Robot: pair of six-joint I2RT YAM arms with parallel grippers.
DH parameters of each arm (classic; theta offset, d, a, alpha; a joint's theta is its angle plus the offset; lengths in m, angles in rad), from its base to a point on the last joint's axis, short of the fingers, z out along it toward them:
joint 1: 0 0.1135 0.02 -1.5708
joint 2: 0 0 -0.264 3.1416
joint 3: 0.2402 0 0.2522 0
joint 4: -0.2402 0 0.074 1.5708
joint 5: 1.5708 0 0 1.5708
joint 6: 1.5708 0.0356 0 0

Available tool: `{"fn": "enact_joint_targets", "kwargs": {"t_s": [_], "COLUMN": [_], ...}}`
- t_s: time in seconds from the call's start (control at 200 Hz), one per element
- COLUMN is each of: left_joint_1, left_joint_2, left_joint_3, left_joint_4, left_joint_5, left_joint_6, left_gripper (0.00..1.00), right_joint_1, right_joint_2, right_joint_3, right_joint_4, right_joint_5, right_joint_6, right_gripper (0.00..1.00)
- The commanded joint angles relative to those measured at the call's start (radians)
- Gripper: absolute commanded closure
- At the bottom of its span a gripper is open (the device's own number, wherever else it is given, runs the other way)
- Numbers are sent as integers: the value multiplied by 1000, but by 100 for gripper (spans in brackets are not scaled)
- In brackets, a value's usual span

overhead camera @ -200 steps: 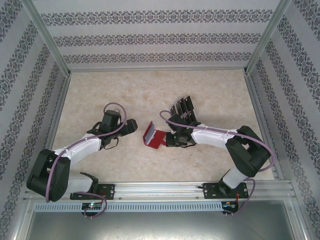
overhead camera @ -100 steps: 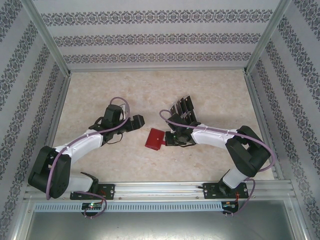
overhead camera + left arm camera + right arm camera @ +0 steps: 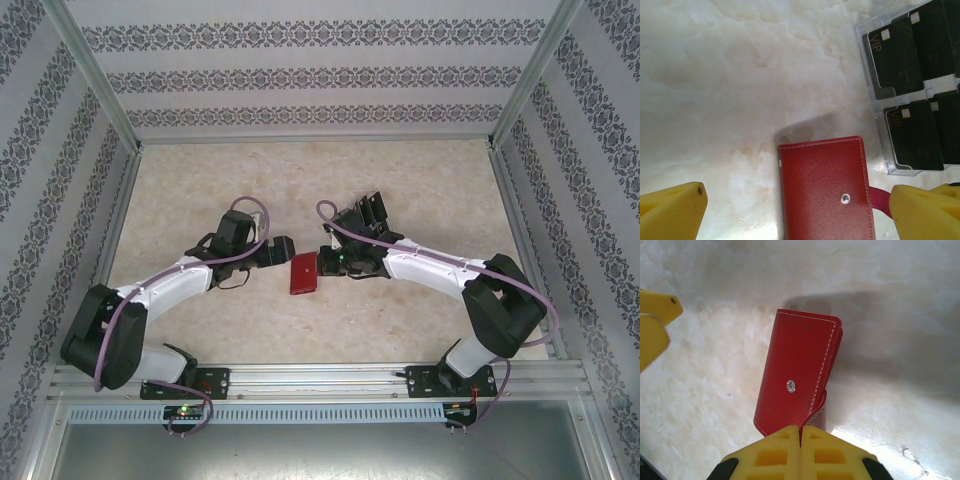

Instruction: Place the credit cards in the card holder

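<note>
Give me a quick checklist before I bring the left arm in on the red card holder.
1. The card holder open for loading: not ok, folded shut, held up off the table.
2. The left gripper ready: ok, fingers spread wide.
3. The right gripper gripping the holder: ok, fingers shut at its edge.
4. The snap undone: cannot tell.
5. The credit cards at hand: ok, standing in the clear rack beside the holder.
</note>
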Motion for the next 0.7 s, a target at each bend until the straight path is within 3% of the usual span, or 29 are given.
{"fn": "enact_joint_targets", "kwargs": {"t_s": [0.0,0.425,0.695], "left_joint_1": [-22,-60,-65], "left_joint_2": [29,98,116], "left_joint_3": [42,82,57], "left_joint_4": [-31,24,42], "left_joint_5": [-9,-5,-20], "left_joint_6": [37,7,-2], "left_gripper": [5,4,6], "right_joint_1": [-2,0,-11], "right_joint_2": [-13,-94,-64], "right_joint_3": [7,17,0], "right_joint_4": [7,18,14], "right_joint_5": [-23,-43,-28], "right_joint_6": [13,37,30], "right_gripper": [100,100,100]}}
